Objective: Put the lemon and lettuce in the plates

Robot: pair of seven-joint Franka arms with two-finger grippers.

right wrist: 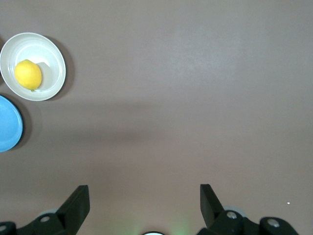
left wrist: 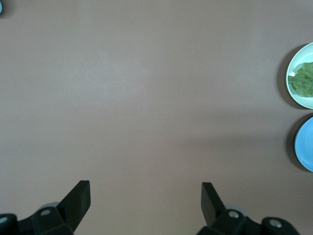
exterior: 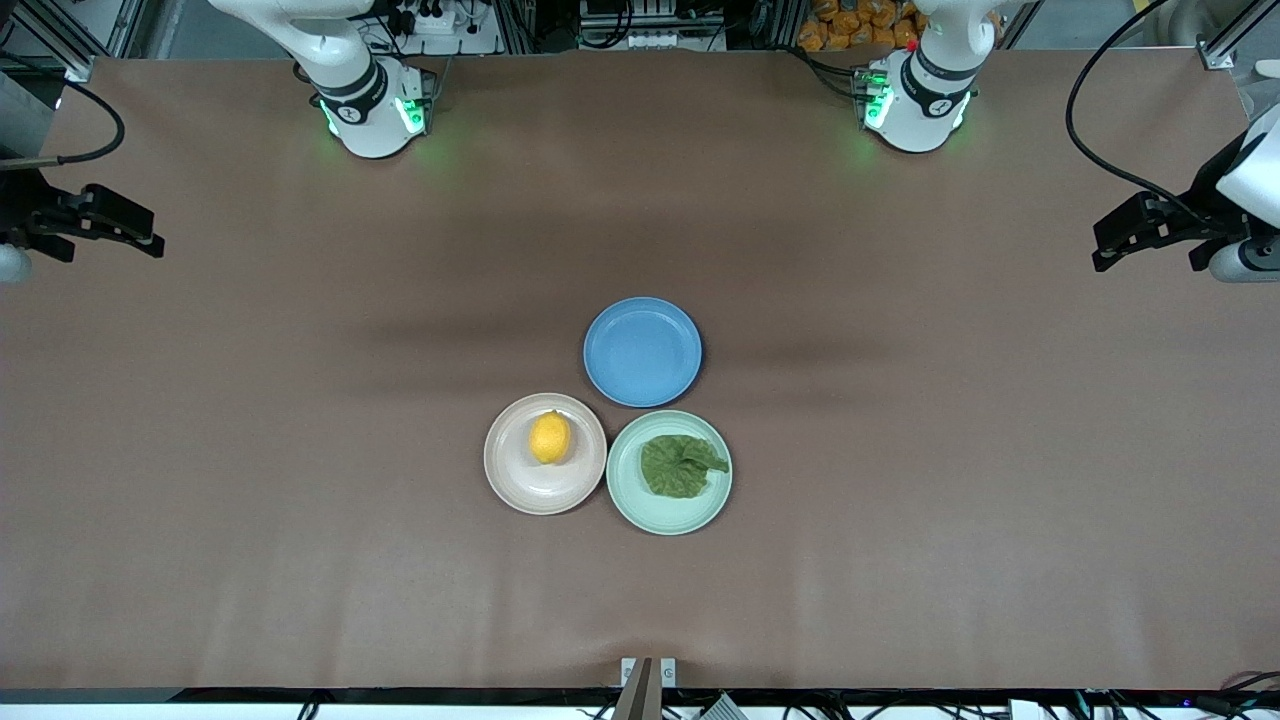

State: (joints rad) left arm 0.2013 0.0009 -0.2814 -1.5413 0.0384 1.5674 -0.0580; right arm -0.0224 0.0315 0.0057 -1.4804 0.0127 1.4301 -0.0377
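The lemon [exterior: 550, 437] lies in the pale beige-pink plate [exterior: 530, 487]. The lettuce [exterior: 682, 465] lies in the pale mint green plate [exterior: 660, 514] beside it. My left gripper [exterior: 1105, 245] is open and empty over the bare table at the left arm's end. My right gripper [exterior: 150, 232] is open and empty over the bare table at the right arm's end. The left wrist view shows the left gripper [left wrist: 145, 193], the mint plate [left wrist: 292, 66] and the lettuce [left wrist: 304, 78]. The right wrist view shows the right gripper [right wrist: 145, 196], the beige plate [right wrist: 49, 54] and the lemon [right wrist: 28, 74].
An empty blue plate [exterior: 642, 351] sits just farther from the front camera than the two filled plates, touching or nearly touching both. It also shows in the left wrist view [left wrist: 305, 144] and the right wrist view [right wrist: 7, 122]. Brown table surface surrounds the plates.
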